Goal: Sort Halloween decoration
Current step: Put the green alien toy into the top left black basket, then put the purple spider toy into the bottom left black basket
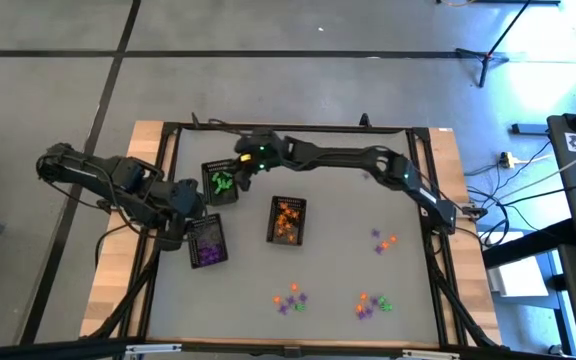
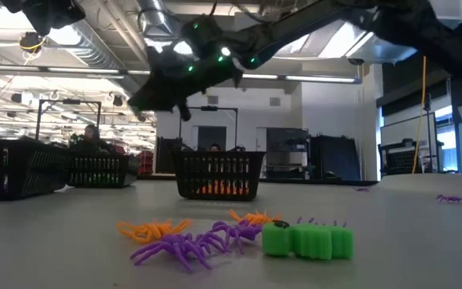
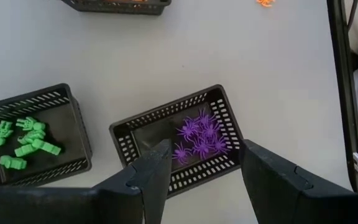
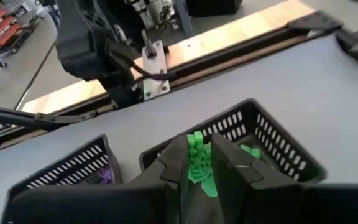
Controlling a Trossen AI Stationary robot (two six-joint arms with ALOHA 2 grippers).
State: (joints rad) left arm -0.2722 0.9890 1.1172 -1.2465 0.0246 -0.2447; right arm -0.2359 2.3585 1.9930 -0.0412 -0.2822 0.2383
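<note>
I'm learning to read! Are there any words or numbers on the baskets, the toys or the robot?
No text can be read anywhere.
Black baskets: plain mesh, no labels.
Green toys and purple spiders: no writing.
White tag on the right arm: too blurred to show any writing.

table (image 1: 348, 260): smooth matt grey, wood edges | trays (image 3: 36, 134): black plastic mesh | trinkets (image 2: 307, 241): glossy plastic
</note>
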